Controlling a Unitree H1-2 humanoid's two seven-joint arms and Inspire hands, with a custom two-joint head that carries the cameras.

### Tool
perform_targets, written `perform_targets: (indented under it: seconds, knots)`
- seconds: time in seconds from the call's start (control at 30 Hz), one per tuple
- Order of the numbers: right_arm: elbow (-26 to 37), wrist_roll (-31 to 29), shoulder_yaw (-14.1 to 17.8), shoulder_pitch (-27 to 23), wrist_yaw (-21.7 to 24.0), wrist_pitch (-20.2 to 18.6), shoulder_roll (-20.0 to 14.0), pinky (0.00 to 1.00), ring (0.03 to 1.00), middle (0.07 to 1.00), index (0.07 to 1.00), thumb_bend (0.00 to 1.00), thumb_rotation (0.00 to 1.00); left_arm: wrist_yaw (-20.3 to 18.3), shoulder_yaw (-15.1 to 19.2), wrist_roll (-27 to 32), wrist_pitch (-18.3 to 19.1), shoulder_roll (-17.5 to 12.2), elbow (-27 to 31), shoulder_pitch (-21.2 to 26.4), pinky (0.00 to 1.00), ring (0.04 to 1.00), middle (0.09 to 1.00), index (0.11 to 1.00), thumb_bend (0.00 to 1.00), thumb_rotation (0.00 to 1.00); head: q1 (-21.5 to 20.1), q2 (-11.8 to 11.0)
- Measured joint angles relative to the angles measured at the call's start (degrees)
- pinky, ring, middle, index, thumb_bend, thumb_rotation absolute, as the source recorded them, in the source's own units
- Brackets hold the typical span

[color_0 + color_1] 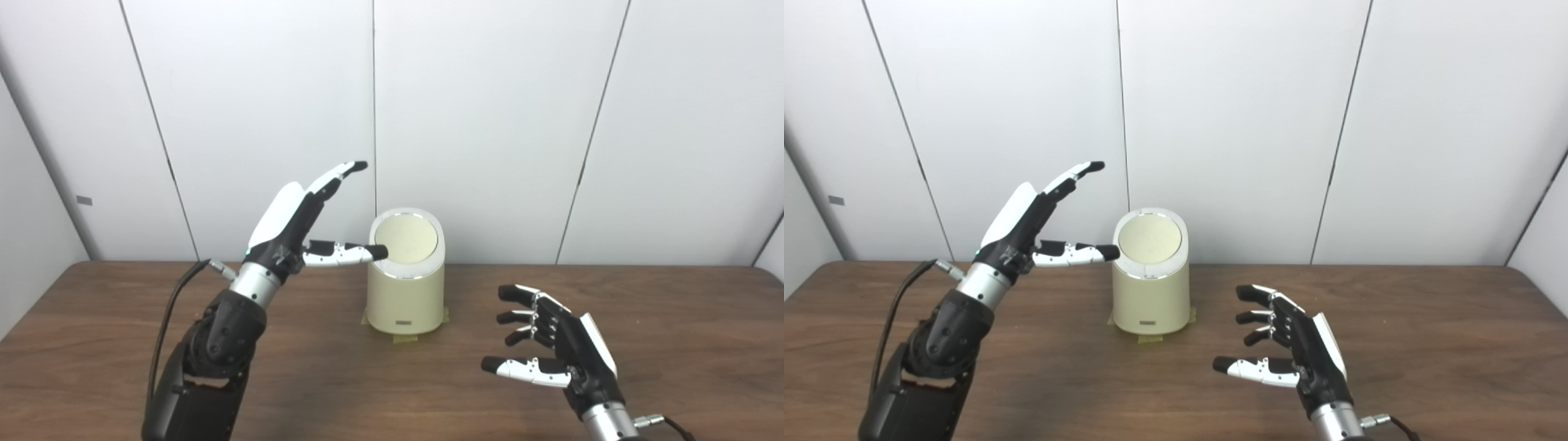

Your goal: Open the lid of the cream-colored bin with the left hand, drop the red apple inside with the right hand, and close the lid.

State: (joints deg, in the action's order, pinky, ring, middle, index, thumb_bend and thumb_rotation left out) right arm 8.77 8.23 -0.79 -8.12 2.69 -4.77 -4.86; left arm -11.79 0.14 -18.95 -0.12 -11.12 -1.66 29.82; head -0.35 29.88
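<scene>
The cream-colored bin stands upright on the wooden table, taped at its base. Its round lid lies shut, tilted toward me. My left hand is open and raised left of the bin, fingers pointing up and its thumb reaching to the lid's left rim. My right hand is open and empty, hovering low over the table to the right and in front of the bin. No red apple is in view.
White wall panels stand right behind the table's back edge. A black cable runs from my left wrist down along the arm.
</scene>
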Motion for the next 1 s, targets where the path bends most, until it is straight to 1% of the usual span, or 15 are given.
perform_targets:
  seconds: [0.07, 0.13, 0.2, 0.23, 0.3, 0.37, 0.4, 0.47, 0.6, 0.77, 0.83, 1.0]
  knots:
    - [0.02, -0.02, 0.06, 0.00, 0.00, -0.02, 0.01, 0.49, 0.658, 0.779, 0.718, 0.73, 0.12, 0.41, 2.34, 4.65, 2.63, 1.64, 0.59, -3.19, 0.85, 0.910, 0.894, 0.920, 0.89, 0.43, 0.00, 0.09]
    - [0.02, -0.10, 0.24, 0.03, -0.04, -0.04, 0.01, 0.50, 0.663, 0.787, 0.723, 0.73, 0.11, 0.71, 3.70, 8.38, 4.40, 3.11, 0.96, -6.75, 0.79, 0.879, 0.869, 0.907, 0.88, 0.44, 0.00, 0.09]
    - [0.02, -0.09, 0.30, 0.03, -0.19, -0.06, 0.03, 0.51, 0.670, 0.796, 0.734, 0.73, 0.12, 1.14, 4.87, 11.73, 4.83, 4.36, 1.19, -9.98, 0.77, 0.855, 0.859, 0.902, 0.87, 0.43, 0.09, 0.17]
    - [0.02, -0.06, 0.32, 0.04, -0.26, -0.07, 0.03, 0.52, 0.673, 0.800, 0.744, 0.73, 0.12, 1.30, 5.35, 13.44, 4.92, 4.85, 1.31, -11.32, 0.78, 0.854, 0.859, 0.902, 0.86, 0.42, 0.09, 0.18]
    - [0.02, -0.05, 0.35, 0.04, -0.45, -0.07, 0.05, 0.53, 0.678, 0.805, 0.764, 0.73, 0.12, 1.71, 6.37, 16.77, 5.65, 5.61, 1.94, -13.36, 0.75, 0.839, 0.863, 0.907, 0.83, 0.41, 0.18, 0.26]
    - [0.03, -0.03, 0.43, 0.06, -0.74, -0.07, 0.06, 0.53, 0.679, 0.807, 0.775, 0.73, 0.12, 2.11, 6.64, 18.59, 6.11, 5.89, 2.51, -14.66, 0.71, 0.824, 0.862, 0.907, 0.80, 0.40, 0.18, 0.35]
    - [0.03, -0.03, 0.49, 0.07, -0.86, -0.07, 0.06, 0.53, 0.681, 0.808, 0.783, 0.73, 0.11, 2.20, 6.59, 19.11, 6.10, 5.89, 2.55, -15.08, 0.68, 0.814, 0.861, 0.903, 0.78, 0.39, 0.09, 0.35]
    - [0.03, -0.05, 0.59, 0.09, -1.05, -0.06, 0.07, 0.53, 0.680, 0.805, 0.793, 0.73, 0.12, 2.38, 6.60, 20.61, 5.76, 6.04, 2.54, -15.92, 0.68, 0.811, 0.858, 0.906, 0.76, 0.38, -0.09, 0.35]
    - [0.03, -0.01, 0.69, 0.25, -1.31, -0.03, 0.07, 0.53, 0.673, 0.801, 0.801, 0.73, 0.13, 2.26, 6.27, 23.20, 3.74, 6.63, 2.24, -18.58, 0.67, 0.811, 0.850, 0.895, 0.78, 0.35, -0.09, 0.44]
    - [0.31, -0.06, 1.06, 0.48, -1.64, -0.03, 0.33, 0.53, 0.669, 0.799, 0.798, 0.74, 0.13, 2.50, 5.19, 23.17, 3.51, 6.57, 1.97, -20.37, 0.63, 0.787, 0.840, 0.883, 0.78, 0.35, -0.09, 0.70]
    - [0.40, -0.06, 1.11, 0.59, -1.81, -0.03, 0.43, 0.53, 0.666, 0.800, 0.798, 0.74, 0.13, 2.67, 4.63, 22.78, 3.33, 6.39, 1.96, -20.42, 0.65, 0.794, 0.845, 0.883, 0.78, 0.35, -0.17, 0.79]
    - [0.40, -0.07, 1.34, 0.85, -1.94, -0.01, 0.38, 0.54, 0.668, 0.800, 0.798, 0.74, 0.12, 2.64, 3.36, 22.61, 2.37, 5.78, 1.97, -20.42, 0.66, 0.789, 0.837, 0.870, 0.79, 0.36, 0.00, 0.79]
